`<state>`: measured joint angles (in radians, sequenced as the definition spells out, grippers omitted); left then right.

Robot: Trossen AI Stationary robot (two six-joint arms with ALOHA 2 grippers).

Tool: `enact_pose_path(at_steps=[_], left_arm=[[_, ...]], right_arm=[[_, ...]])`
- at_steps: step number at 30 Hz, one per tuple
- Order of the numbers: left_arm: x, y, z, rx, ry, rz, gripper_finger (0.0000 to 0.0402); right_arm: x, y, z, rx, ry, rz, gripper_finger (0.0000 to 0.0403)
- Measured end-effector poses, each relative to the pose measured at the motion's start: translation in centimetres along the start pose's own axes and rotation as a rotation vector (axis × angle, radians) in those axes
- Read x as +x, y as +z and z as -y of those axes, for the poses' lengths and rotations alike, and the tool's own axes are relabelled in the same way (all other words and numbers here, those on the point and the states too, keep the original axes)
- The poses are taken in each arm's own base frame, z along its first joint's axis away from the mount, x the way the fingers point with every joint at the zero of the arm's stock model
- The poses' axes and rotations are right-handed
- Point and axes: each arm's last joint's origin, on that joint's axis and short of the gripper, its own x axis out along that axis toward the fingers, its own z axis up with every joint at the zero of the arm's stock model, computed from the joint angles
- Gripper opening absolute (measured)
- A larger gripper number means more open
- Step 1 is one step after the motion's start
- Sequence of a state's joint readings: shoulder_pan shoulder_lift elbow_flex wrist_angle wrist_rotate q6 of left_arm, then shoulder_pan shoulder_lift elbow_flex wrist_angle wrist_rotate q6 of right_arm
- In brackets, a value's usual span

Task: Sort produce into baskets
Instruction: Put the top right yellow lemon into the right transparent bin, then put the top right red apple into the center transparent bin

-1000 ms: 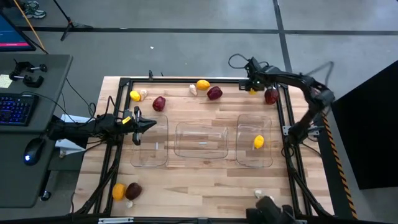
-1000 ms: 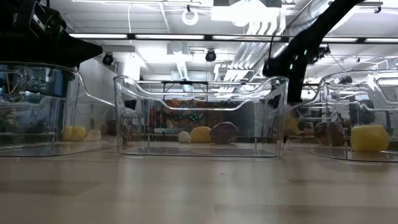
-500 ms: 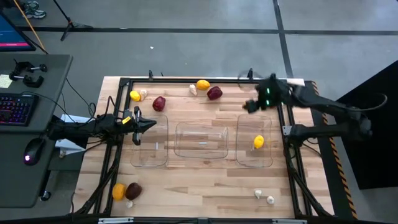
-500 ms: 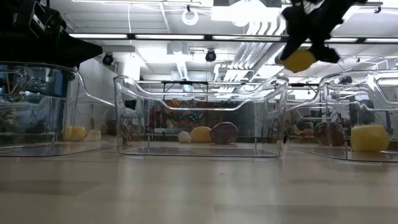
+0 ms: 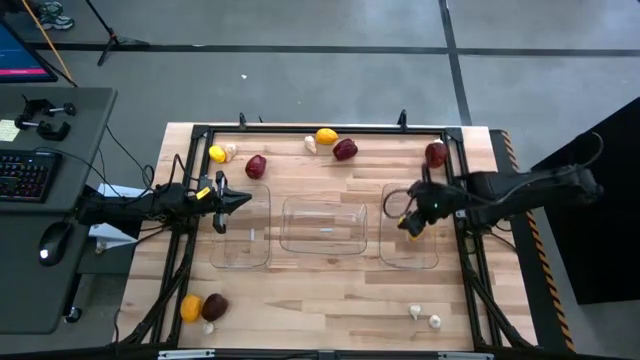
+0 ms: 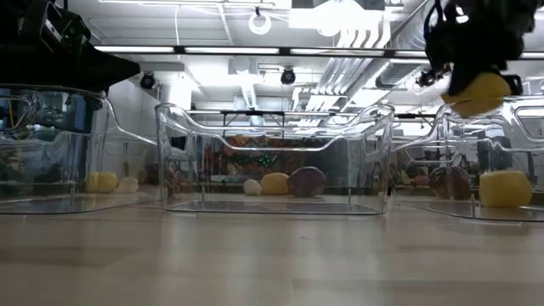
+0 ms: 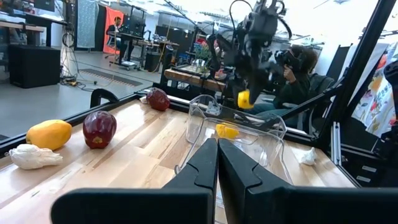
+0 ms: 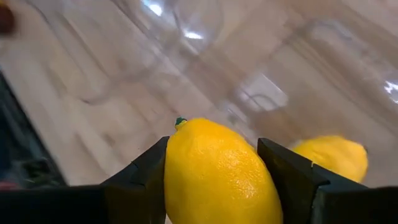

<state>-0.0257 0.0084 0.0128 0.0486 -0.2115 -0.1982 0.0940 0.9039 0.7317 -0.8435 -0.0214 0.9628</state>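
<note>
- Right gripper (image 5: 413, 222) is clamping a yellow lemon (image 8: 217, 171) between its two fingers (image 8: 143, 171), hanging over the right basket (image 5: 409, 256).
- Inside that basket, a second lemon (image 6: 505, 188) is lying on the bottom.
- Left gripper (image 5: 222, 200) is sitting fully closed on nothing, over the far end of the left basket (image 5: 240, 250).
- Middle basket (image 5: 323, 225) is standing between the two.
- Dark red pieces (image 5: 345, 150), yellow ones and white garlic pieces are lying scattered on the wooden surface (image 5: 320, 295) at its far edge and near corners.
</note>
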Motion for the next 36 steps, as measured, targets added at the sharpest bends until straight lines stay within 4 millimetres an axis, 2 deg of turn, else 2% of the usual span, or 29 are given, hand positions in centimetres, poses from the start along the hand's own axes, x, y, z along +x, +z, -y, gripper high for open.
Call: enact_pose_path(at_steps=[4, 8, 12, 16, 19, 24, 31, 36], left_arm=[[0.0, 0.0, 0.0, 0.000, 0.000, 0.000, 0.0000], [0.0, 0.0, 0.0, 0.000, 0.000, 0.000, 0.0000], [0.0, 0.0, 0.0, 0.000, 0.000, 0.000, 0.0000], [0.0, 0.0, 0.0, 0.000, 0.000, 0.000, 0.0000], [0.0, 0.0, 0.0, 0.000, 0.000, 0.000, 0.0000], [0.0, 0.0, 0.0, 0.000, 0.000, 0.000, 0.0000], [0.0, 0.0, 0.0, 0.000, 0.000, 0.000, 0.0000], [0.0, 0.0, 0.0, 0.000, 0.000, 0.000, 0.0000]], right_arm=[[1.4, -1.0, 0.7, -0.103, -0.063, 0.019, 0.0213], [1.6, -0.9, 0.7, -0.185, -0.050, 0.035, 0.0255], [0.4, -0.1, -0.1, -0.265, -0.026, 0.067, 0.0298], [-1.3, 1.1, -1.1, -0.269, 0.000, 0.143, 0.0321], [-2.2, 2.7, -1.7, -0.202, -0.019, 0.276, 0.0326], [-2.2, 6.9, -1.8, -0.038, -0.066, 0.396, 0.0327], [-2.5, 12.4, 2.0, 0.285, -0.502, 0.469, 0.0327], [-3.6, 14.7, 3.7, 0.378, -0.603, 0.489, 0.0327]])
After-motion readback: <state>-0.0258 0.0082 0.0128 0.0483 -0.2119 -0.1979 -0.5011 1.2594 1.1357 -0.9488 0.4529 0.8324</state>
